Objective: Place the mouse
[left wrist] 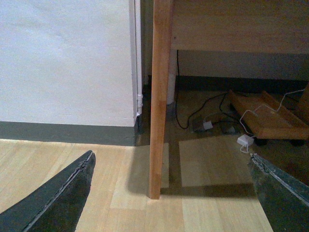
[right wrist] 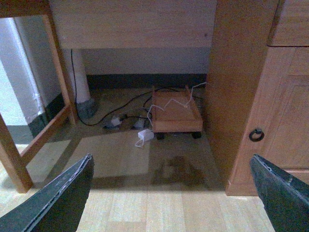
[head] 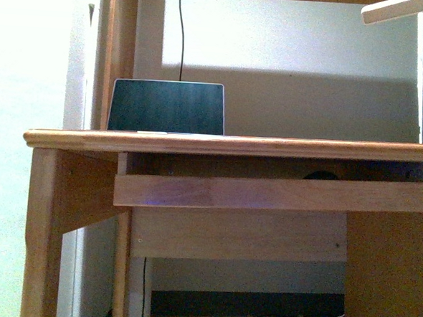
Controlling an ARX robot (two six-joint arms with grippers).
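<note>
Facing a wooden table [head: 234,145] from low down, almost level with the edge of its top. Finding the mouse [head: 319,175] only as a dark rounded hump just under the tabletop, peeping over the front rail [head: 267,193], at about 4 o'clock from the laptop [head: 166,107]; not being able to tell what it is resting on. Noting the laptop standing open on the table toward 10 o'clock of the front view, a thin dark cord [head: 182,34] running up the wall behind it at 12 o'clock, and a pale slanted bar [head: 400,8] poking in at about 1 o'clock. Holding the left gripper [left wrist: 170,155] with its jaws spread wide apart, clamping nothing, low over the pale wooden floor [left wrist: 207,208], pointing at a table leg [left wrist: 161,96] standing beside a white wall [left wrist: 67,58] with dark skirting. Seeing loose cables [left wrist: 193,113] and a small white adapter [left wrist: 245,140] lying on the floor beyond that leg. Holding the right gripper [right wrist: 171,158] equally wide apart and equally empty, looking under the table at a wheeled wooden trolley [right wrist: 176,113] parked against the back wall, white wire draped over it, the adapter just beside it. Noticing a cabinet door [right wrist: 285,111] with a dark ring pull [right wrist: 256,134] near the trolley.
</note>
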